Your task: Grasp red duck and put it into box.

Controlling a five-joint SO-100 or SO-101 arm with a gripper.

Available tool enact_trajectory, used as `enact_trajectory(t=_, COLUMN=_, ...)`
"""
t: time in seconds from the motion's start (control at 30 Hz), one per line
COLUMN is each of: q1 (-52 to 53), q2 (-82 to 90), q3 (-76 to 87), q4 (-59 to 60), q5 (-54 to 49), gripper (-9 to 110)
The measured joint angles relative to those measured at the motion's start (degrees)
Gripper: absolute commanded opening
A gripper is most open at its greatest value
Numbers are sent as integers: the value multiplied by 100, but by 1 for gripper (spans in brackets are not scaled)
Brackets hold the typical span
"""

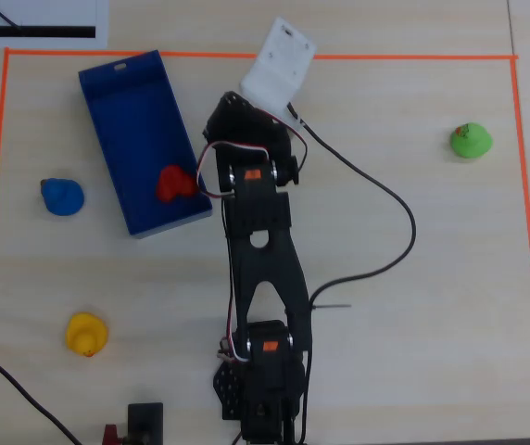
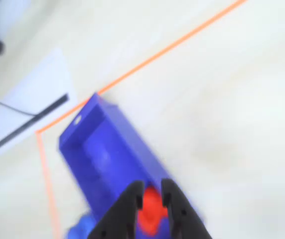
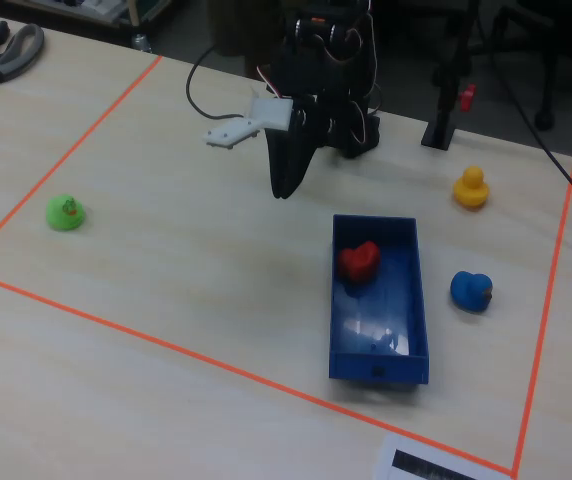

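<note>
red duck [image 3: 358,261] lying inside the blue box [image 3: 411,290] near its end, claw [image 3: 284,190] raised beside the box, holding nothing, whether open or shut unclear

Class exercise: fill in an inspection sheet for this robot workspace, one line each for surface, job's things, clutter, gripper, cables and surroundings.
Surface: pale wood-look table, work area outlined in orange tape.
Job's things: red duck lies inside the blue box, at the end nearer the arm in the fixed view; also seen in the overhead view.
Clutter: green duck, blue duck and yellow duck on the table, all outside the box.
Gripper: gripper raised clear of the box, empty; whether open or shut cannot be told.
Cables: black cable loops across the table from the arm.
Surroundings: white sheet with a black bar beyond the tape; chairs behind the table, dim.
</note>
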Motion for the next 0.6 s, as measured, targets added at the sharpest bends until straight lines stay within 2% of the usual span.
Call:
enact_trajectory(t=0.3, q1=97, q2=4034, q3=5405, q4=-1046, q5=-1310, gripper=0)
enact_trajectory(t=0.43, q1=114, q2=5563, q3=7128, q4=-1143, q5=-1336, gripper=0)
enact_trajectory(t=0.6, q1=105, q2=6979, q3=8279, q4=-1151, q5=-1336, gripper=0)
